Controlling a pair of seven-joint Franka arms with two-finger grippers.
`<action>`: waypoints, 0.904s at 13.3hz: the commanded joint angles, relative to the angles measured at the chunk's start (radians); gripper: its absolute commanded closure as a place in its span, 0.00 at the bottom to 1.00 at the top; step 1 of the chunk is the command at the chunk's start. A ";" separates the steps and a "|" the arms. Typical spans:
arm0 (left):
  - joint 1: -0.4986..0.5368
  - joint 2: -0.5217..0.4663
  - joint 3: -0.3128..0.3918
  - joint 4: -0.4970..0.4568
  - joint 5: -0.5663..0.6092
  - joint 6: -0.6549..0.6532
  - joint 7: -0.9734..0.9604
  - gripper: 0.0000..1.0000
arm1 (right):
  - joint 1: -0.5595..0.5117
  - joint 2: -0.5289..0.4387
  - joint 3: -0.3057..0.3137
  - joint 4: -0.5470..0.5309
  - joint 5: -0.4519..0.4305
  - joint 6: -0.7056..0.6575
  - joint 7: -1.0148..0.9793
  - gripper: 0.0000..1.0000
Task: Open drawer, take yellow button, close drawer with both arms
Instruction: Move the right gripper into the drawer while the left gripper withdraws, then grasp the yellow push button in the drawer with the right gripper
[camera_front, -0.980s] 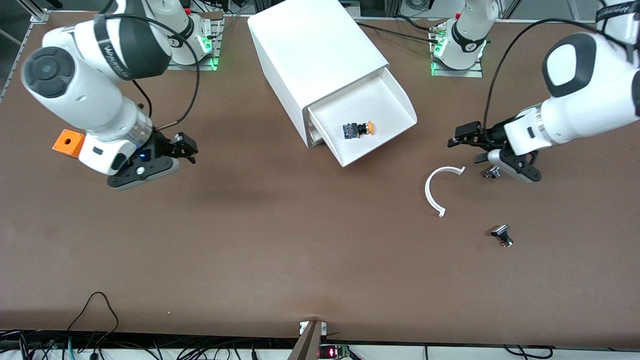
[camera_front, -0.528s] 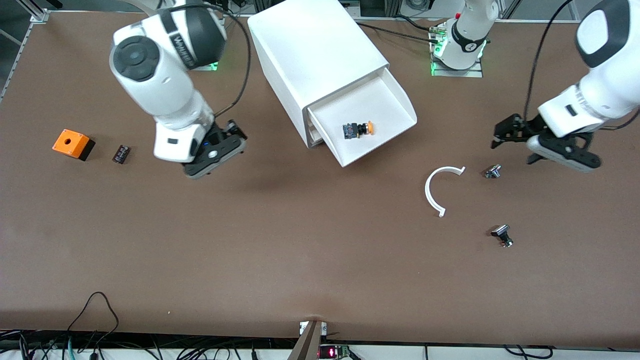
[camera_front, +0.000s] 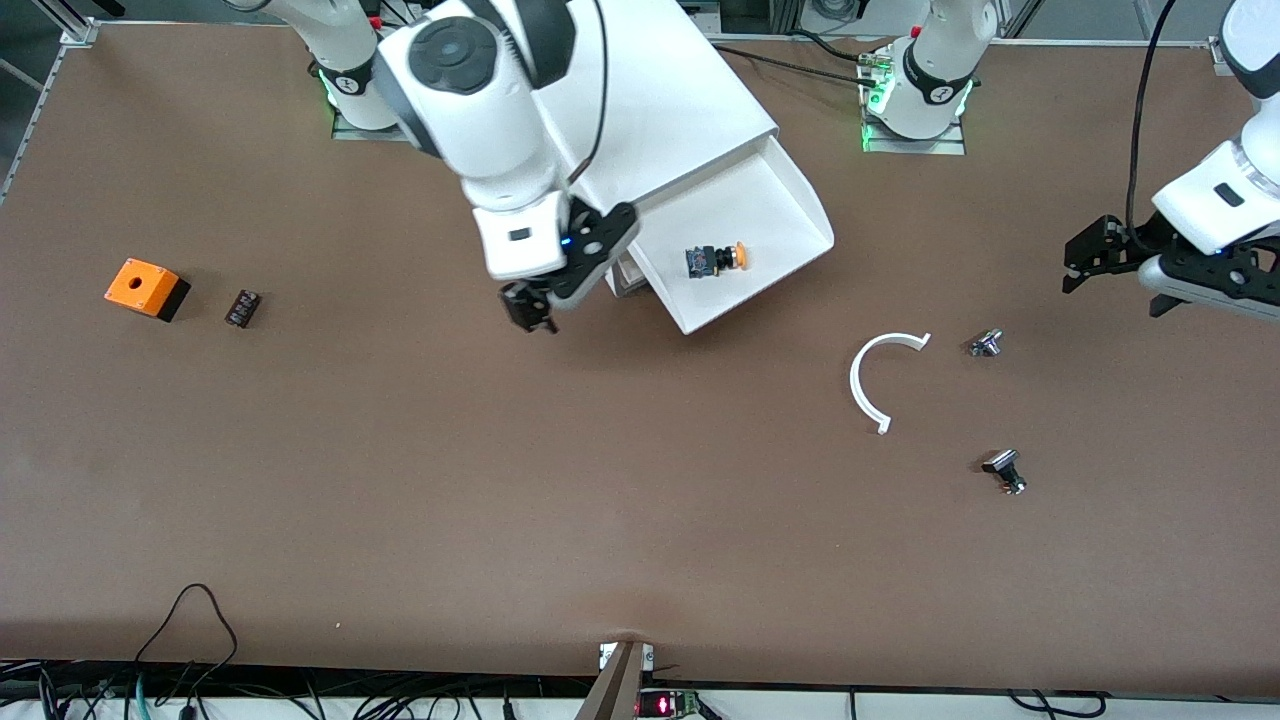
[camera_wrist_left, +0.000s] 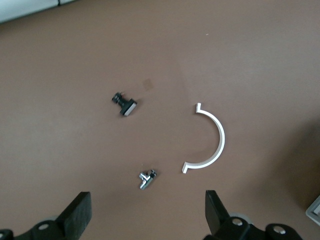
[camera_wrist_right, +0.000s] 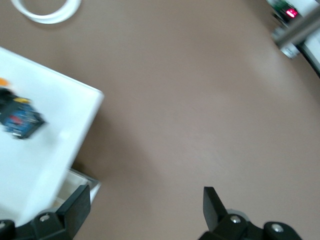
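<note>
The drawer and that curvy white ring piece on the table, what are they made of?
The drawer looks like smooth white plastic: thin, even walls with a soft sheen. The curved white strip seems plastic too, thin, matte and evenly white, though painted metal cannot be ruled out.

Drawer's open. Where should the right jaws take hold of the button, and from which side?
Grip the button's black body, coming straight down from above. It lies on its side on the drawer floor, clear of the walls, orange cap toward the left arm's end. The right gripper is open beside the drawer.
</note>
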 joint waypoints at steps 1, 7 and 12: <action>-0.005 -0.024 0.011 0.008 0.030 -0.080 -0.154 0.00 | 0.088 0.083 -0.012 0.139 -0.011 -0.079 -0.057 0.00; -0.013 -0.036 0.039 0.005 0.032 -0.107 -0.193 0.00 | 0.120 0.152 0.053 0.204 0.001 -0.085 -0.215 0.00; -0.004 -0.016 0.037 0.022 0.030 -0.123 -0.193 0.00 | 0.134 0.183 0.059 0.201 -0.006 -0.090 -0.329 0.00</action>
